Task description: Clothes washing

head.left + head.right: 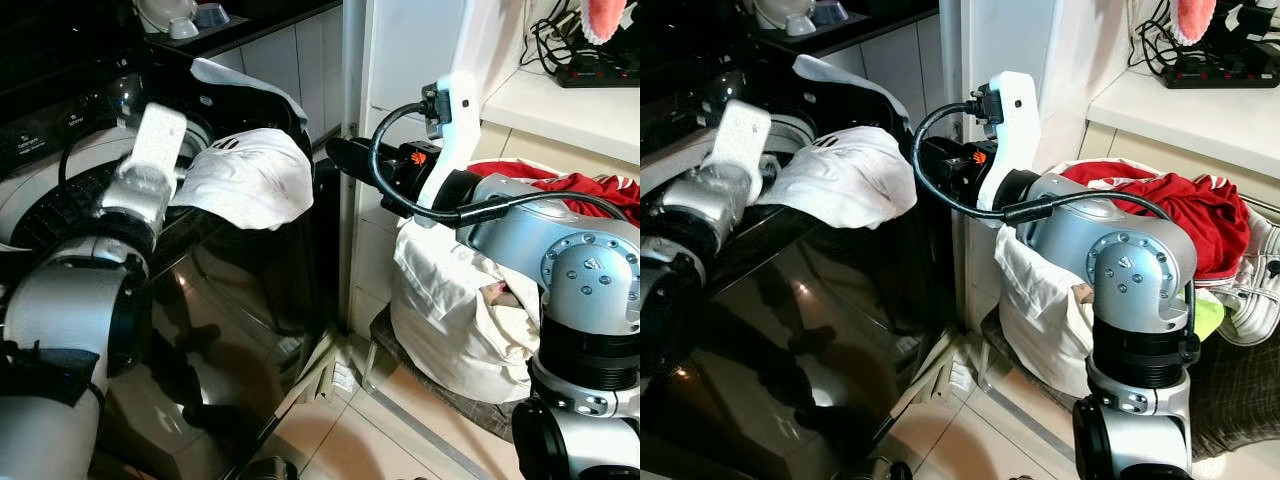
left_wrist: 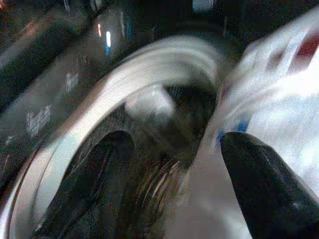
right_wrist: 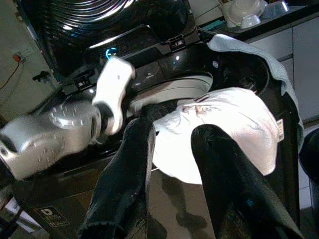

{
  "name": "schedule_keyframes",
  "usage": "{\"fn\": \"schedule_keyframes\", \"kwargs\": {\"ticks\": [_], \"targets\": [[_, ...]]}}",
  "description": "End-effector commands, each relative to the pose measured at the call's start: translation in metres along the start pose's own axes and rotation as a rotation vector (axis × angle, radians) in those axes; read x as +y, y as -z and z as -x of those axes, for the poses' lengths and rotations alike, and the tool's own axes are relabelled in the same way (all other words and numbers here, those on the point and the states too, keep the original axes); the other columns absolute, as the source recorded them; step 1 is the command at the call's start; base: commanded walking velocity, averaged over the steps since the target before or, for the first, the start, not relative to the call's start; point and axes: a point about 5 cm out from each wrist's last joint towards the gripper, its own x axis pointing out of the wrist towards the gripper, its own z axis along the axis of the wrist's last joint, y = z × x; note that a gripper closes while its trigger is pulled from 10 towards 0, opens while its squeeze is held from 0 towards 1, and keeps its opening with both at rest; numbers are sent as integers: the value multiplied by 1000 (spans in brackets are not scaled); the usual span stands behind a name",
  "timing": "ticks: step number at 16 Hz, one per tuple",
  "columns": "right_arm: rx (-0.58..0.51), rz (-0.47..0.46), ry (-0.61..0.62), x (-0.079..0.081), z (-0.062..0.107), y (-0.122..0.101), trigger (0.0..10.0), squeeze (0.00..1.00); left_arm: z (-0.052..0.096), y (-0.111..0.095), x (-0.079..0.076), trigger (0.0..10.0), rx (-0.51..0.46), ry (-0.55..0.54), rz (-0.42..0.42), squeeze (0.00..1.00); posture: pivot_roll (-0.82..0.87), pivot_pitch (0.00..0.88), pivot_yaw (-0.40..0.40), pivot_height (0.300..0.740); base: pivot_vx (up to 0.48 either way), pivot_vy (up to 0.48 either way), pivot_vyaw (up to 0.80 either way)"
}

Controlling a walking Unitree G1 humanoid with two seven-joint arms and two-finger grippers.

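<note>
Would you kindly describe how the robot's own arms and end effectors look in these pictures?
Both arms are silver metal with rounded, bolted joints and black rings. The right arm has a white wrist bracket, a looping black cable and an orange mark. The left arm has a white bracket too. Each end effector has two long black fingers.

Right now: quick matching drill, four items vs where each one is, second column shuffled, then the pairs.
Items
1. white garment
2. red garment
3. black power strip
4. left gripper

Places
A. on the white counter at upper right
B. draped over the washing machine's front edge
C. over the open drum
D. on top of the laundry pile in the white bag

Pairs: 1-B, 2-D, 3-A, 4-C
</note>
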Motion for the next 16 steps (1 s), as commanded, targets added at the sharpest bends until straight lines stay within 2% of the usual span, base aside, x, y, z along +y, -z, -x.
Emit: {"fn": "schedule_keyframes", "kwargs": {"ticks": [1,2,4,5,6,7,8,10,11,12,14,15,16], "targets": [[-7,19,-10,3,0,-4,10000,0,4,-36,7,10000,-161,15,32,0,-67,0,91,740,0,0,0],[0,26,-2,2,0,-2,10000,0,8,-55,1,10000,-289,75,87,0,-68,0,93,740,0,0,0],[21,67,55,-3,3,2,10000,0,16,-74,-13,10000,-470,196,181,0,-68,0,94,740,0,0,0],[40,101,107,-10,6,6,10000,0,22,-73,-32,10000,-537,353,214,0,-69,0,95,740,0,0,0],[55,116,143,-14,9,9,10000,0,27,-57,-55,10000,-563,508,108,0,-68,0,94,740,0,0,0],[57,117,170,-18,12,12,10000,0,35,-33,-79,10000,-576,654,-26,0,-65,0,89,740,0,0,0],[58,120,176,-19,13,12,10000,0,37,-27,-84,10000,-571,687,-46,0,-64,0,89,740,0,0,0],[67,140,184,-21,17,15,10000,0,41,-15,-92,10000,-580,710,-144,0,-64,0,88,740,0,0,0],[83,163,175,-21,22,19,10000,0,43,-10,-94,10000,-591,692,-237,0,-66,0,88,740,0,0,0],[94,174,169,-21,24,21,10000,0,43,-7,-95,10000,-591,678,-291,0,-68,0,88,740,0,0,0],[138,212,157,-19,28,30,10000,0,39,-6,-90,10000,-594,537,-401,0,-72,0,89,740,0,0,0],[160,232,152,-19,29,34,10000,0,36,-3,-89,10000,-581,498,-452,0,-72,0,89,740,0,0,0],[176,237,149,-19,29,38,10000,0,34,3,-89,10000,-547,493,-466,0,-72,0,89,740,0,0,0]]}}
